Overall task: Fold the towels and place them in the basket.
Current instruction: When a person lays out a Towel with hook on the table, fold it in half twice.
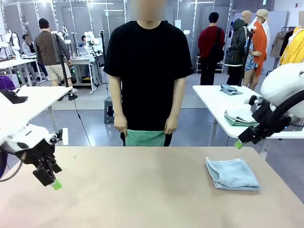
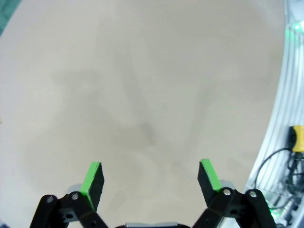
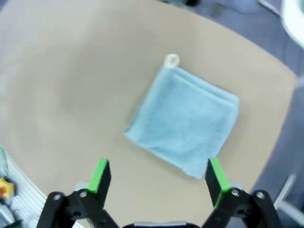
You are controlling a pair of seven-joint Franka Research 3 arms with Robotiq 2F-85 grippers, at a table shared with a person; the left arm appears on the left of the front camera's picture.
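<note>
The left hand (image 2: 151, 173) hangs wide open and empty over bare surface (image 2: 142, 85); the right hand (image 3: 159, 173), equally open, hovers above the grey-blue towel (image 3: 183, 121), lying folded. The person (image 1: 148, 71) holds the mint green towel (image 1: 145, 137) at the far edge; stowing both looks still ahead.

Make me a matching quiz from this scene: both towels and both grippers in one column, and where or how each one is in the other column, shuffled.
Column one:
1. blue towel
2. green towel
3. left gripper
4. right gripper

Column two:
A. open, facing bare table
B. held by the person at the far edge
C. folded, lying on the table
D. open, aimed at the folded towel

Pairs: 1-C, 2-B, 3-A, 4-D
</note>
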